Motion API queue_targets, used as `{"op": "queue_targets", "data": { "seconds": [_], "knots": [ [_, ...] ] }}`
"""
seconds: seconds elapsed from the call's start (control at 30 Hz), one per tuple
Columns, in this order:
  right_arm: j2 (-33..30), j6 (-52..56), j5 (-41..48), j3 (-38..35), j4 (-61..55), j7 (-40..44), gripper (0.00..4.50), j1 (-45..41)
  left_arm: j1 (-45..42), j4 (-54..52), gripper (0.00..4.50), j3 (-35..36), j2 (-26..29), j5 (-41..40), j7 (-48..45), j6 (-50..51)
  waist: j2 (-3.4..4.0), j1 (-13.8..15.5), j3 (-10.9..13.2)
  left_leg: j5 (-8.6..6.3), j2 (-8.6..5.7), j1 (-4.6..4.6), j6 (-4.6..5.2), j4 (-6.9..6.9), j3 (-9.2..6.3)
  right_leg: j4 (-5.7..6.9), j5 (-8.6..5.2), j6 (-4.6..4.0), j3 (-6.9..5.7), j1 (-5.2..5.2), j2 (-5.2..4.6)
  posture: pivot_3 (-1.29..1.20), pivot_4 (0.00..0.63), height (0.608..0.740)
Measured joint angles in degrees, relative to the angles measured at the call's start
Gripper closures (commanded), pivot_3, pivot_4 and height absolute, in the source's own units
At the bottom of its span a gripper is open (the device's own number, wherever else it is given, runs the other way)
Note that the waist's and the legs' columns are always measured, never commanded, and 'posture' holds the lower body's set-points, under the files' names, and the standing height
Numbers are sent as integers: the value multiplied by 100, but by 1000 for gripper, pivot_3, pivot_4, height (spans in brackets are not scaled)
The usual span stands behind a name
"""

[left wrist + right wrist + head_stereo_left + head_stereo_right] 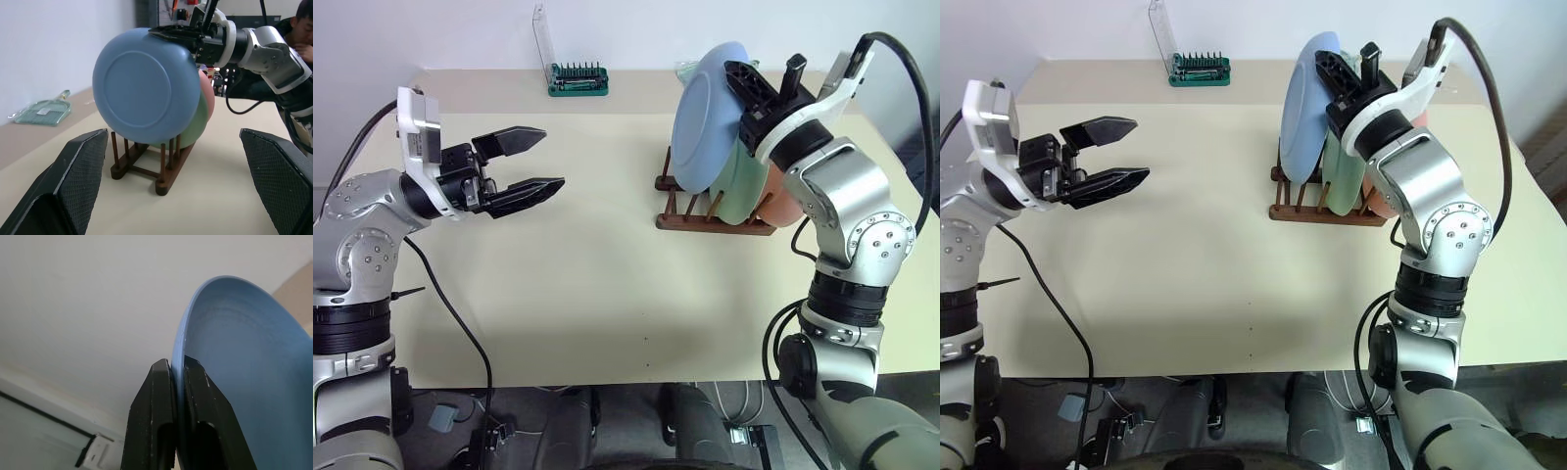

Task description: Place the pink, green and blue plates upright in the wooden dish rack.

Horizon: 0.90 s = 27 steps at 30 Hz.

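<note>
My right gripper (736, 70) is shut on the top rim of the blue plate (705, 117), which stands tilted over the left end of the wooden dish rack (710, 223). The plate's lower edge reaches down among the left pegs; I cannot tell whether it rests on the rails. To its right the green plate (741, 191) and then the pink plate (785, 204) stand upright in the rack. In the right wrist view both fingers (156, 396) pinch the blue rim (254, 372). My left gripper (551, 157) hovers open and empty over the table's left side, pointing towards the rack.
A green bit holder (578, 80) with its clear lid raised sits at the table's far edge. The beige table (587, 274) spreads between the left gripper and the rack. A person (304, 34) sits beyond the table in the left wrist view.
</note>
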Motion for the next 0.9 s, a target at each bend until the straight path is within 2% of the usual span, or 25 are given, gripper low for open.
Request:
{"op": "queue_targets", "data": {
  "seconds": [0.13,0.23,0.47,0.5,0.63,0.9],
  "knots": [
    [-23,71,-165,68,0,152,4500,113,-13,1,73,-8,-8,42,6,-5,0,-5,0,0,0,0,0,-1,-1,0,0,0,0,0,1,0,150,724],
    [-29,173,-251,150,0,280,3522,229,-53,4,0,-18,-15,85,14,-6,0,2,0,0,0,0,0,0,0,0,0,0,0,0,0,0,150,724],
    [-212,310,-613,234,-6,615,172,247,-55,11,0,-20,-39,106,37,-7,0,0,0,0,0,0,0,0,0,0,0,0,0,0,0,0,150,724],
    [-265,337,-775,296,-15,718,29,245,-58,11,0,-21,-44,106,45,-7,0,-2,0,0,0,0,0,-1,0,0,0,0,0,0,1,0,150,724],
    [-545,475,-1396,541,-151,1133,29,120,-71,19,0,-28,-58,106,61,-7,0,-1,0,0,0,0,0,-1,0,-1,0,0,0,0,0,0,150,724],
    [-679,544,-1867,576,-352,1655,29,-143,-72,39,0,-43,-80,106,44,-23,0,5,0,0,0,-1,0,0,0,-2,0,0,0,0,1,0,150,724]
  ]
}}
